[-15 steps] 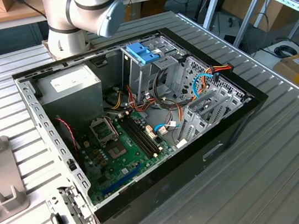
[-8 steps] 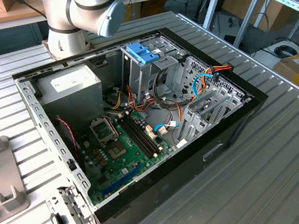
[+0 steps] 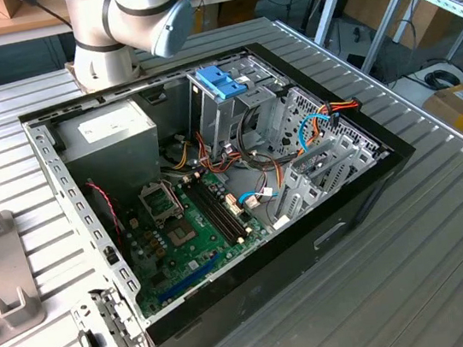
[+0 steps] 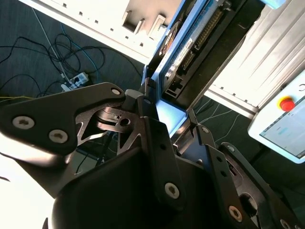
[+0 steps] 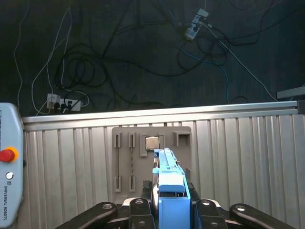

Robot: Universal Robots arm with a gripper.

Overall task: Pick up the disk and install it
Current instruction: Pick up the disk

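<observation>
My gripper (image 5: 171, 211) is shut on the disk (image 5: 167, 177), a flat drive in a blue plastic carrier that I see edge-on between the fingers (image 5: 139, 210). In the second wrist view the disk (image 4: 188, 45) shows its dark metal side and connector row, sticking out beyond the gripper (image 4: 169, 119). In the first wrist view it hangs in front of a grey slotted fixture (image 5: 128, 143) on the ribbed metal table (image 5: 238, 157). The exterior view shows the arm (image 3: 127, 15) behind the open computer case (image 3: 363, 189).
Inside the case are a grey power-supply box (image 3: 110, 134), a green motherboard (image 3: 195, 222), loose cables, and a metal drive cage topped by a blue bracket (image 3: 220, 80). A grey fixture (image 3: 1, 283) lies at the exterior view's left. A pendant with a red button (image 5: 7, 155) and floor cables lie beyond the table edge.
</observation>
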